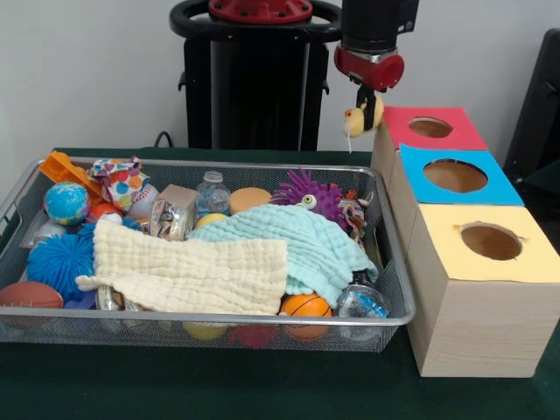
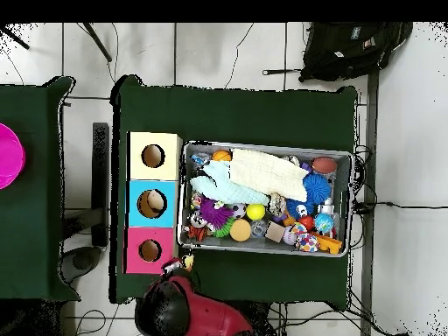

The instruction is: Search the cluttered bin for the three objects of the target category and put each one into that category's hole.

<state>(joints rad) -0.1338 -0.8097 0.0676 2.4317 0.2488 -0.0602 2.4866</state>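
My red and black gripper [image 1: 370, 107] hangs above the table just left of the red-topped box [image 1: 433, 138], near the bin's far right corner. It is shut on a small yellow plush toy, which dangles from it, clear of the bin. In the overhead view the gripper [image 2: 179, 264] and the plush [image 2: 187, 261] toy sit beside the red box [image 2: 133, 254]. Three wooden boxes stand in a row, each with a round hole: red hole [image 1: 430, 128], blue hole [image 1: 455, 175], yellow hole [image 1: 491, 241]. Something pale shows inside the blue hole [image 2: 155, 202].
The wire mesh bin [image 1: 262, 318] is crowded: a cream cloth [image 1: 188, 276], a mint cloth [image 1: 302, 241], a purple spiky toy [image 1: 308, 194], a blue spiky ball [image 1: 59, 260], a small basketball [image 1: 306, 305], a globe ball [image 1: 66, 202], a bottle [image 1: 213, 192]. A backpack [image 2: 350, 48] lies on the floor.
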